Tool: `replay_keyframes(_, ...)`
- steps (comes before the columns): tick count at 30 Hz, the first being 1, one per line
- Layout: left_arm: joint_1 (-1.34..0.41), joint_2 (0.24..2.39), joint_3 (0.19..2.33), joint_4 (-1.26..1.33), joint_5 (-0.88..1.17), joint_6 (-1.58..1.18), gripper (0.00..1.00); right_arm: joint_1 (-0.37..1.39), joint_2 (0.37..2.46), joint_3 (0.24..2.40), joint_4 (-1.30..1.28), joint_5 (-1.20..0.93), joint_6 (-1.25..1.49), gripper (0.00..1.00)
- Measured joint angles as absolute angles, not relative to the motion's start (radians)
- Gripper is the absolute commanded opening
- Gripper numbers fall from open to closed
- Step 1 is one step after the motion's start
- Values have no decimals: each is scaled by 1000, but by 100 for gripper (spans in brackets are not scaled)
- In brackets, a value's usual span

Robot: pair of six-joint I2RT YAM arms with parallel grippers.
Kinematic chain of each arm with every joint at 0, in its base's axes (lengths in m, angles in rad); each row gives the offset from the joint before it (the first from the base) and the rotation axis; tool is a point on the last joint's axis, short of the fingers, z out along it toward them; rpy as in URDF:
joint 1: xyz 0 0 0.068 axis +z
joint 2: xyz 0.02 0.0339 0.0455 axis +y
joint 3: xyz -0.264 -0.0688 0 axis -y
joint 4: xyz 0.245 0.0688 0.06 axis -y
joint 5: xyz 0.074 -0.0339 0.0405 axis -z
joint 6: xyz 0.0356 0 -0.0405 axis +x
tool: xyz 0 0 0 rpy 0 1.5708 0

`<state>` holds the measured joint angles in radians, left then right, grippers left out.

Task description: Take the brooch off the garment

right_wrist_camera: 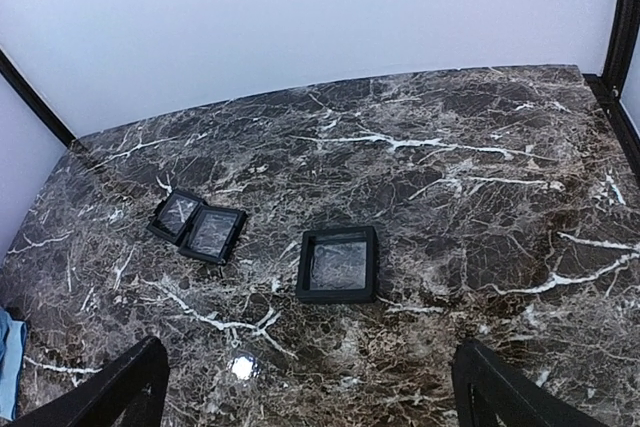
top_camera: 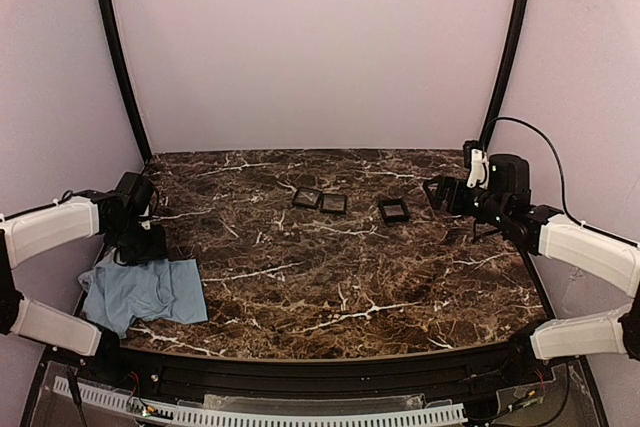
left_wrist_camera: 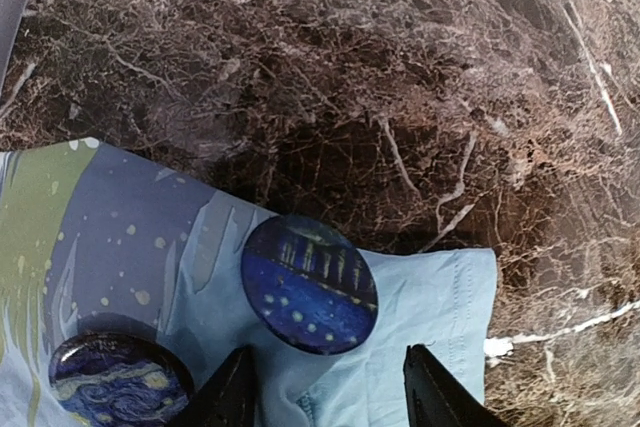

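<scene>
A light blue shirt point(top_camera: 143, 292) lies crumpled at the table's near left corner. In the left wrist view a round dark navy brooch point(left_wrist_camera: 310, 284) with pale dots sits on the shirt point(left_wrist_camera: 420, 327) near its edge. A second round dark badge point(left_wrist_camera: 115, 382) shows at the lower left. My left gripper point(left_wrist_camera: 330, 392) is open, hovering just above the shirt, its fingers either side of a spot just below the brooch. In the top view the left gripper point(top_camera: 140, 242) is at the shirt's far edge. My right gripper point(right_wrist_camera: 310, 387) is open and empty, high over the table's right side.
Two small square black trays point(top_camera: 320, 200) lie joined at the table's middle back, a third tray point(top_camera: 395, 210) to their right; they also show in the right wrist view point(right_wrist_camera: 338, 265). Black frame posts stand at both back corners. The table's left edge is beside the shirt.
</scene>
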<state>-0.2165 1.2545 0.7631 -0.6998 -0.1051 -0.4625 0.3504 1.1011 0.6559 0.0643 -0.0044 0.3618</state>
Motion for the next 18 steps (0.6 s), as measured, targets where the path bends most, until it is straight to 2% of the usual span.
replay_keyframes(13,-223,1264,763,-701,-157,-462,16,352,1101,630,97,24,372,98)
replay_keyframes(16,-223,1269,762,-699,-156,-463,3,352,1101,630,106,24,372,98)
replay_keyframes(18,-223,1277,762,-697,-154,-459,1,352,1101,630,113,23,371,98)
